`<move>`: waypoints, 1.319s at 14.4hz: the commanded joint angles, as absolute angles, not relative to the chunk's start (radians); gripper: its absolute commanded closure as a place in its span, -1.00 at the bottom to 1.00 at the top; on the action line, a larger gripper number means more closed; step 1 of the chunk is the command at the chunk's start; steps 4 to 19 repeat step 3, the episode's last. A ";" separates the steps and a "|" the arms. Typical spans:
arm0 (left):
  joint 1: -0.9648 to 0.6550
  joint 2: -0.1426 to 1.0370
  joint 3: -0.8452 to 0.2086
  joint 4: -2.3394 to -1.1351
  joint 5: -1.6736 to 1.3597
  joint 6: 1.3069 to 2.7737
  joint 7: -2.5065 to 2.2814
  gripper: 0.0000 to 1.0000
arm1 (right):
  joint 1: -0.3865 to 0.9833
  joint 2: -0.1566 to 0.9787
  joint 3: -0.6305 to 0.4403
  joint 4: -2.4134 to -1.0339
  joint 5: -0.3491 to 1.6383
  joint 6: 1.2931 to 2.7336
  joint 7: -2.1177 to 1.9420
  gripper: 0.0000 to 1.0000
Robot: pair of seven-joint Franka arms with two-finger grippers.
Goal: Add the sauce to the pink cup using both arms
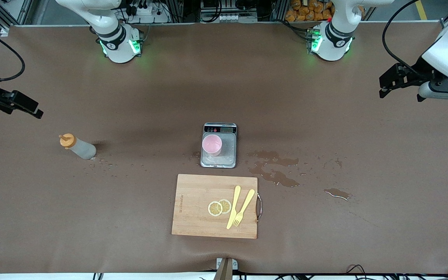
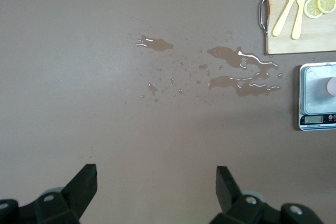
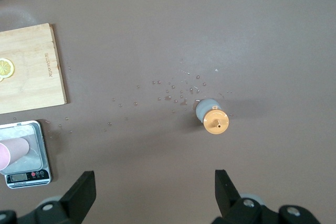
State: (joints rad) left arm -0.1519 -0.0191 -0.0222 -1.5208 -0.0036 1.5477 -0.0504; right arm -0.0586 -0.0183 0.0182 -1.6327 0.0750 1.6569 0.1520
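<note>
Pink cup (image 1: 212, 145) stands on the scale (image 1: 219, 160); sauce bottle (image 1: 77, 146) upright at its 9 o'clock. Left pincer (image 1: 393, 83) and right pincer (image 1: 21, 105) hover open and empty: either pre-pour or finished.

A robotics lab is indicated: two white arm bases (image 1: 119, 44) are bolted at 12 o'clock on a brown-covered table (image 1: 53, 217), backed by cables.

A matt brown table (image 1: 130, 217) bears glossy puddles (image 1: 274, 175), a wooden board (image 1: 196, 217) and a steel-topped scale (image 1: 230, 153).
</note>
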 commanded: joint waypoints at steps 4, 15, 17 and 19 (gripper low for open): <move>-0.149 -0.032 -0.026 -1.525 0.014 1.536 -0.066 -1.00 | -0.075 -0.008 0.026 -1.608 0.058 1.641 0.140 -1.00; -0.149 -0.032 -0.026 -1.525 0.014 1.536 -0.066 -1.00 | -0.075 -0.008 0.026 -1.608 0.058 1.641 0.140 -1.00; -0.149 -0.032 -0.026 -1.525 0.014 1.536 -0.066 -1.00 | -0.075 -0.008 0.026 -1.608 0.058 1.641 0.140 -1.00; -0.149 -0.032 -0.026 -1.525 0.014 1.536 -0.066 -1.00 | -0.075 -0.008 0.026 -1.608 0.058 1.641 0.140 -1.00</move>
